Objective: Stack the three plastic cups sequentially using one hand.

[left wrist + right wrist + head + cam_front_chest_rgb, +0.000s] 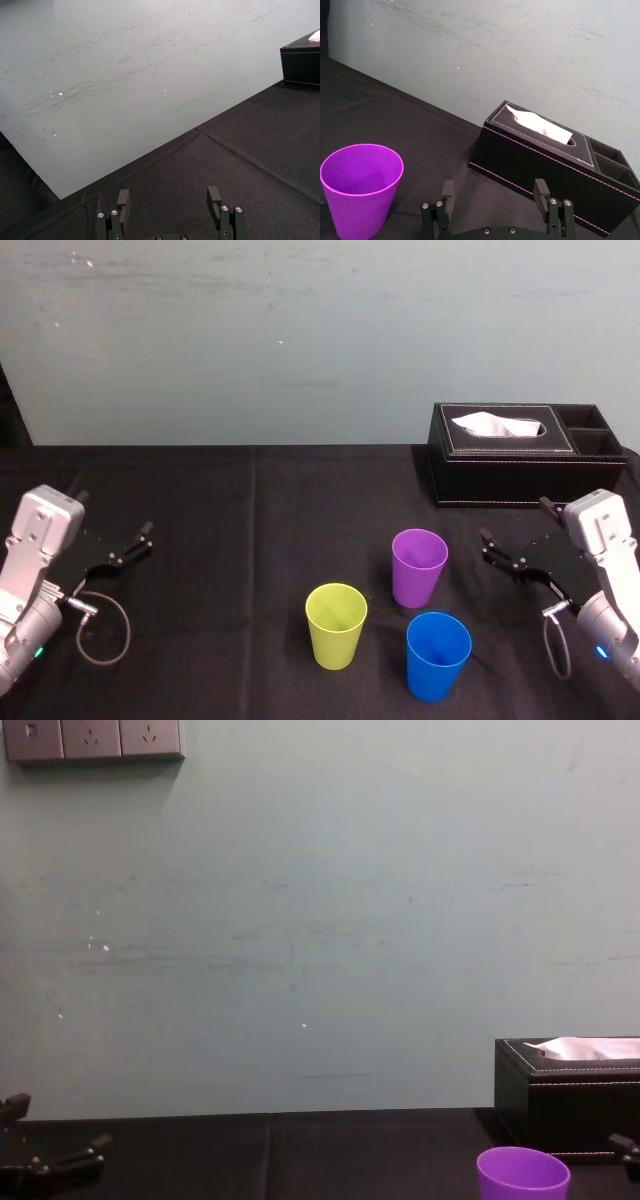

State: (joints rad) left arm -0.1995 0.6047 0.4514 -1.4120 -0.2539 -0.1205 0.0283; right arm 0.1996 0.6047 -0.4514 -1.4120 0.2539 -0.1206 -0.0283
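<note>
On black worktop (250, 540), three plastic cups upright, mouths up, none nested.

Farthest back, purple cup (419, 565), near black tissue box (510, 465); ahead and to its left, yellow-green cup (336, 624); nearest the front edge, blue cup (438, 654), just right of the yellow-green one. All three close together, none touching. At the worktop's right side, right hand (494, 186), aimed toward the purple cup and tissue box, fingers spread, gripping nothing. At the far left, well apart from the cups, left hand (168, 194), fingers likewise spread and empty.
</note>
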